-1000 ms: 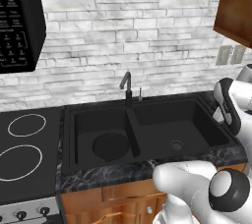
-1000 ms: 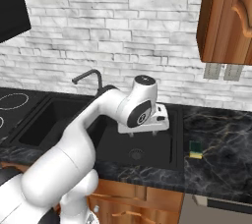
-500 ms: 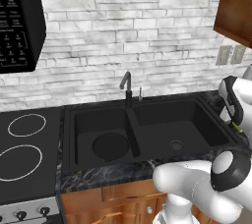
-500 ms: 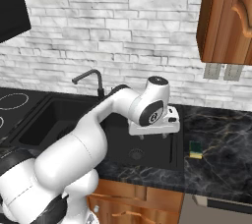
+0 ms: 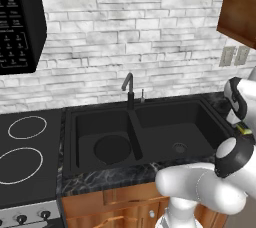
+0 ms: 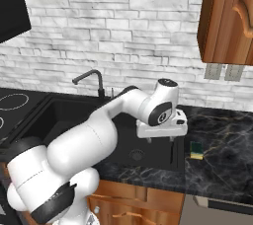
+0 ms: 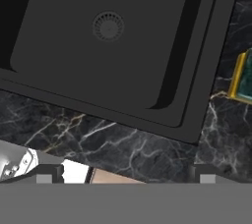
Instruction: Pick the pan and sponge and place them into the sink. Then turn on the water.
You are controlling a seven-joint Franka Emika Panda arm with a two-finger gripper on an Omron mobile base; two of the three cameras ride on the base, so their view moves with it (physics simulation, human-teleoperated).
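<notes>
The black double sink (image 5: 165, 109) holds the round black pan (image 5: 112, 149), which lies flat in its left basin. A slim curved faucet (image 5: 129, 89) stands behind the divider, and no stream runs from it. On the marble counter just right of the sink lies the yellow, green-topped sponge (image 6: 196, 150). My gripper (image 6: 160, 141) hangs open and empty over the right basin's right edge, a short way left of the sponge. In the hand view the right basin (image 7: 74, 66) and its drain lie below my gripper (image 7: 125, 174). The sponge (image 7: 243, 78) sits at that view's right border.
A black stovetop (image 5: 25, 152) with white-ringed burners adjoins the sink on the left, under a microwave (image 5: 15, 22). Dark marble counter (image 6: 222, 165) stretches right of the sponge. Wall outlets (image 6: 222, 71) and a wooden upper cabinet (image 6: 227, 17) stand above it.
My hand has swung to the right across the right basin, closer to the sponge, with the jaws staying open. The pan and the sponge have not moved.
</notes>
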